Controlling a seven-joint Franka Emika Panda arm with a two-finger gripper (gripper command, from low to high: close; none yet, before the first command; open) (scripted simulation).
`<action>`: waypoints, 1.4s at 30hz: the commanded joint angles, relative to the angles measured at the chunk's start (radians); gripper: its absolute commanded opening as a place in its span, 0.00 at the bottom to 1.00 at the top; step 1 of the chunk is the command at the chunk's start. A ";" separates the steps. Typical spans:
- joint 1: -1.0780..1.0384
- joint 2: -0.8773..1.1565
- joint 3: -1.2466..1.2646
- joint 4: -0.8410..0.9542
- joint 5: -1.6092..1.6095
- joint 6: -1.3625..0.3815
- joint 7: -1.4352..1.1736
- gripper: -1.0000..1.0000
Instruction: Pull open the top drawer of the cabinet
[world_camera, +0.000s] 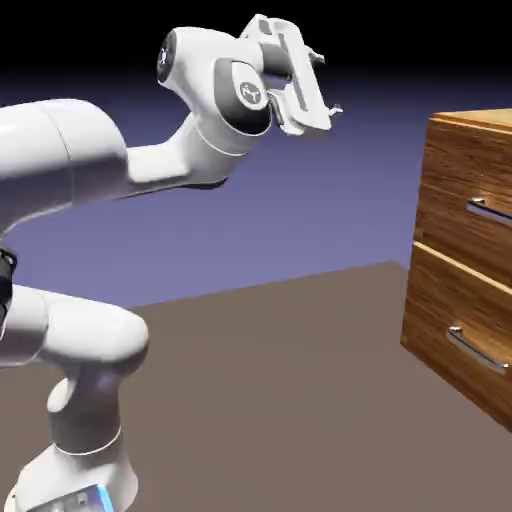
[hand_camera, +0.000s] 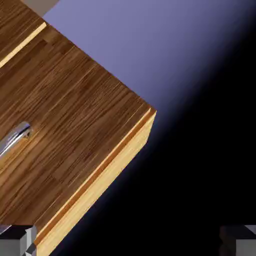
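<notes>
The top drawer (world_camera: 468, 200) sits flush in the cabinet (world_camera: 462, 330), its brown streaked front unopened and its slim silver bar handle (world_camera: 490, 211) running across the front near the picture's right edge in the exterior view. Directly beneath it lies the lower drawer (world_camera: 460, 335), also closed, with its own silver handle (world_camera: 476, 351). The cabinet stands on the brown table (world_camera: 260, 400) at the exterior view's right side.

In the hand view the cabinet appears rolled at a slant: the top drawer (hand_camera: 70, 130) fills the left half, one end of its handle (hand_camera: 14, 138) showing at the left edge, and the cabinet's pale top edge (hand_camera: 100, 190) runs diagonally toward the bottom.

The gripper (world_camera: 326, 86) hangs well apart from the cabinet, up and to the left of it, higher than the cabinet's top and pointing toward it. Its fingers are spread wide with nothing between them; in the hand view the two grey fingertips (hand_camera: 17, 240) sit far apart at the bottom corners. The white arm (world_camera: 90, 160) rises from the lower left, away from the cabinet.
</notes>
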 joint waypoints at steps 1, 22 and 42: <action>0.023 -0.012 -0.018 0.012 -0.036 -0.006 -0.044 0.50; 0.507 -0.273 -0.392 0.263 -0.790 -0.132 -0.957 0.50; 0.941 -0.507 -0.729 0.489 -1.467 -0.246 -1.778 0.50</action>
